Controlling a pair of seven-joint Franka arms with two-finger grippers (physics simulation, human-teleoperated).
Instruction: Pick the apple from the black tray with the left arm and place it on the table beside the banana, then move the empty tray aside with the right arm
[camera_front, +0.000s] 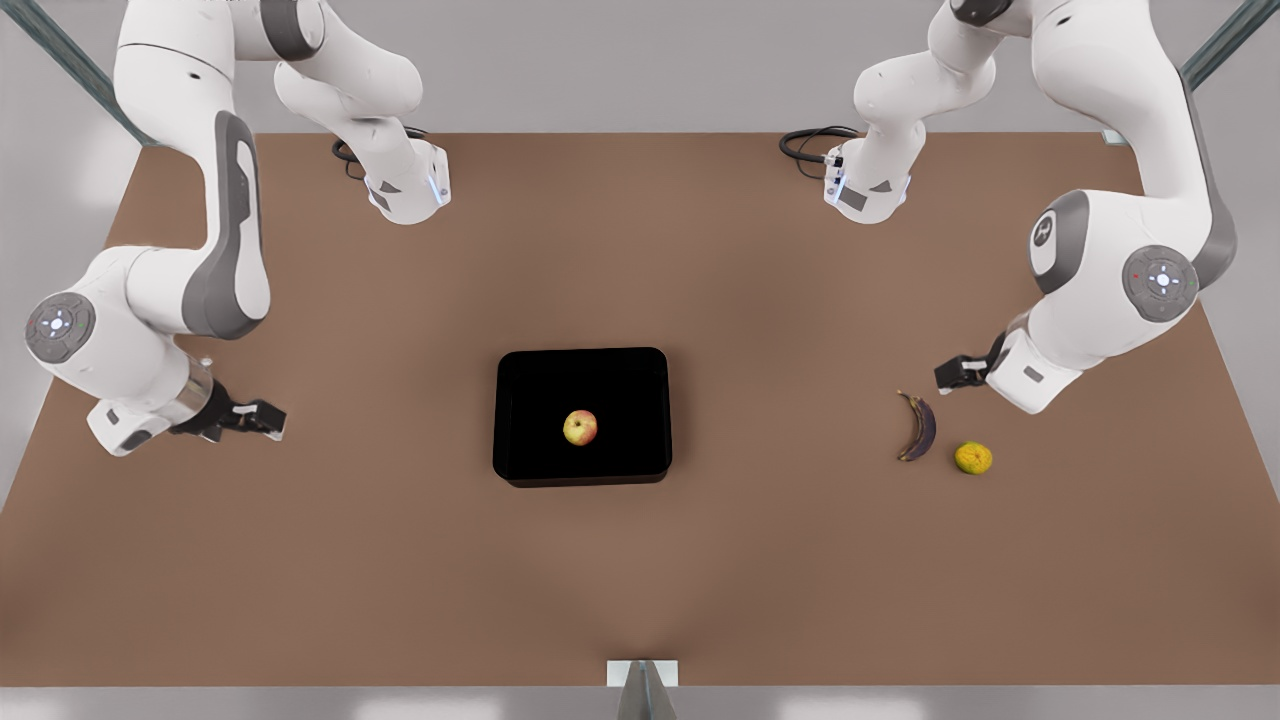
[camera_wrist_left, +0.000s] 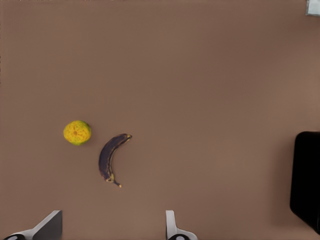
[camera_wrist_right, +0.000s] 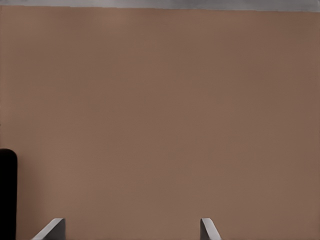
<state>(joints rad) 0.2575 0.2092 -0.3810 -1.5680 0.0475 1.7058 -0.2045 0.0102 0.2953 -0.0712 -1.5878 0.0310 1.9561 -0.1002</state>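
The small yellow-red apple (camera_front: 580, 428) lies in the middle of the glossy black tray (camera_front: 540, 400), which sits at the centre of the brown table (camera_front: 700, 250). The dark banana (camera_front: 920, 428) lies on the table at the front view's right. My left gripper (camera_front: 960, 375) hovers open just behind the banana, well away from the tray. In the left wrist view its fingers (camera_wrist_left: 172, 227) stand wide apart, with the banana (camera_wrist_left: 110, 156) ahead and the tray's edge (camera_wrist_left: 307, 180) off to one side. My right gripper (camera_front: 262, 418) waits open at the front view's left, beside the tray (camera_wrist_right: 7, 195).
A bumpy yellow-orange citrus (camera_front: 973, 458) rests right next to the banana, on its side away from the tray; the citrus (camera_wrist_left: 77, 132) also shows in the left wrist view. Both arm bases stand at the table's back edge. A small bracket (camera_front: 642, 680) sits at the front edge.
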